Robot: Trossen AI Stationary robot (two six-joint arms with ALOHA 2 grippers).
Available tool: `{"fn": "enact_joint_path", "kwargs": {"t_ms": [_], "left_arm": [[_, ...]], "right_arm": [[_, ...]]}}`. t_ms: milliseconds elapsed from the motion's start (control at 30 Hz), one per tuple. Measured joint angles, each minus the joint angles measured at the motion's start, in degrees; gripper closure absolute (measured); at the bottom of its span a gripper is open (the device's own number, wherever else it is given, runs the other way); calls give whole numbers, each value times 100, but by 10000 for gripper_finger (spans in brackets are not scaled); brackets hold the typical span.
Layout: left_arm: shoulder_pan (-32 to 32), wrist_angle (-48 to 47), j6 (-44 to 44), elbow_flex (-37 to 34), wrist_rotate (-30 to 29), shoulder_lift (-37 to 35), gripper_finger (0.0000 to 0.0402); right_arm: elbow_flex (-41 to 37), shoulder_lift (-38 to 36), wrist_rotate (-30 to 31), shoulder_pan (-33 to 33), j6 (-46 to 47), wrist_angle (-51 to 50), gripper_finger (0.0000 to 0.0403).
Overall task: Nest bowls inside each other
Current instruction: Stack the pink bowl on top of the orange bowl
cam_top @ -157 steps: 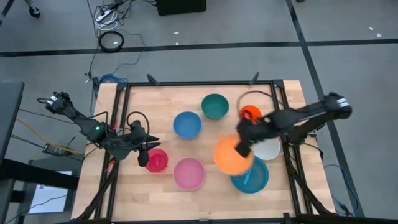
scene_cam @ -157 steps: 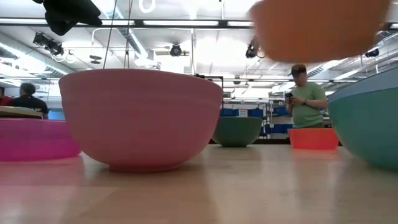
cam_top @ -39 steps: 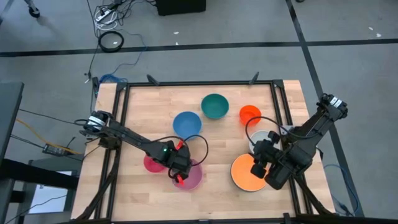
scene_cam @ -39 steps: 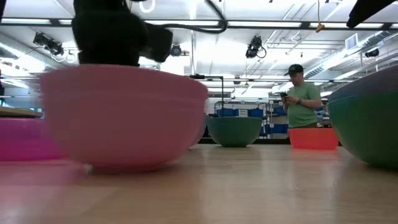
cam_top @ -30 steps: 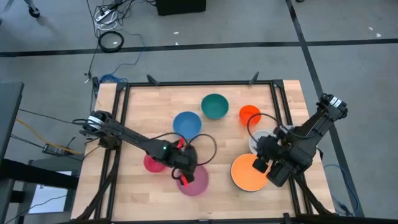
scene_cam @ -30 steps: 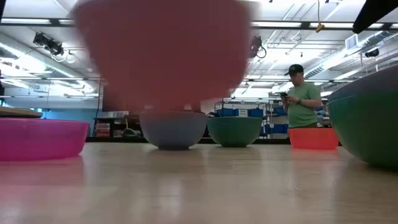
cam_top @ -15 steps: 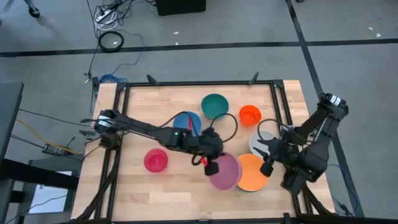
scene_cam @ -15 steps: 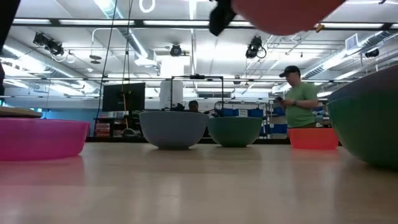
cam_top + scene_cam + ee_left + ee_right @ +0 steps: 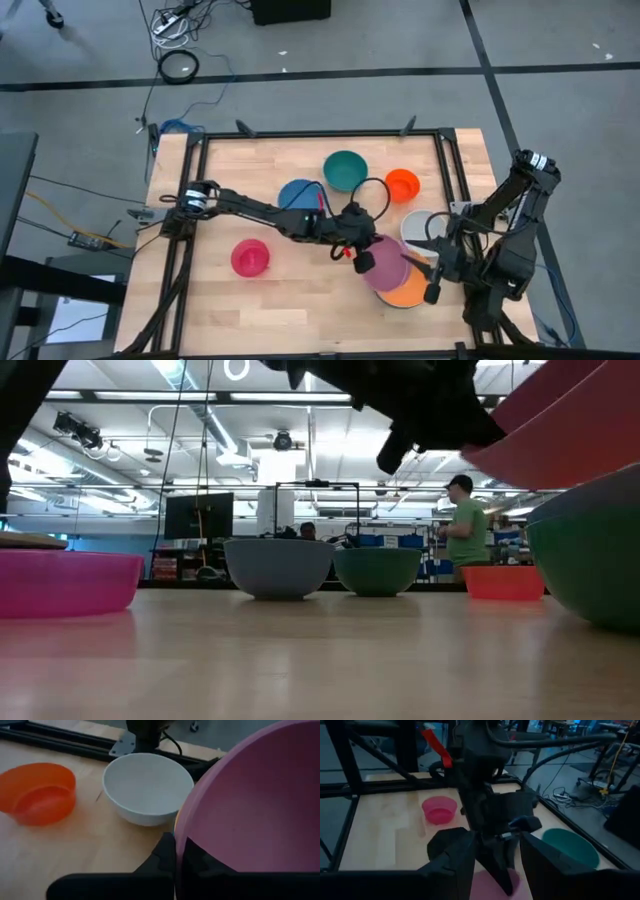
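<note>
My left gripper point(image 9: 362, 256) is shut on the pink bowl point(image 9: 386, 262), which hangs tilted over the orange bowl point(image 9: 412, 292); that one sits inside a big teal-blue bowl point(image 9: 592, 560) near the right front. My right gripper point(image 9: 432, 268) stands open just right of the pink bowl, with nothing between its fingers. On their bases on the table stand the white bowl point(image 9: 147, 787), the small orange-red bowl point(image 9: 37, 792), the green bowl point(image 9: 345, 170), the blue bowl point(image 9: 296, 192) partly under the left arm, and the magenta bowl point(image 9: 250, 258). My left gripper holds the pink bowl by its rim point(image 9: 181, 827) on the side toward the table's left, one finger point(image 9: 166, 854) outside the wall and the other inside. The fingers reach in from the table's left, slanting a little down. The bowl is clear of the table, tilted, mouth up.
Black frame rails point(image 9: 320, 133) run around the wooden tabletop. Bare wood lies between the magenta bowl and the pink one. A person point(image 9: 465, 525) stands in the room beyond the far edge.
My left gripper has carried the pink bowl from the near middle of the table toward the right, clear of the table, until it hangs over the orange bowl, more tilted than before. My right gripper has drawn back a little toward the right edge and turned.
</note>
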Motion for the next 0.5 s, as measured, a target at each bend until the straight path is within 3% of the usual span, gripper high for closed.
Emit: {"fn": "enact_joint_path", "kwargs": {"t_ms": [133,500], "left_arm": [[0,364,-159,7,9,127,394],[-25,345,-326,4,299,140,323]], "right_arm": [[2,0,4,-40,-215,202,259],[2,0,-205,-140,-245,276,259]]}}
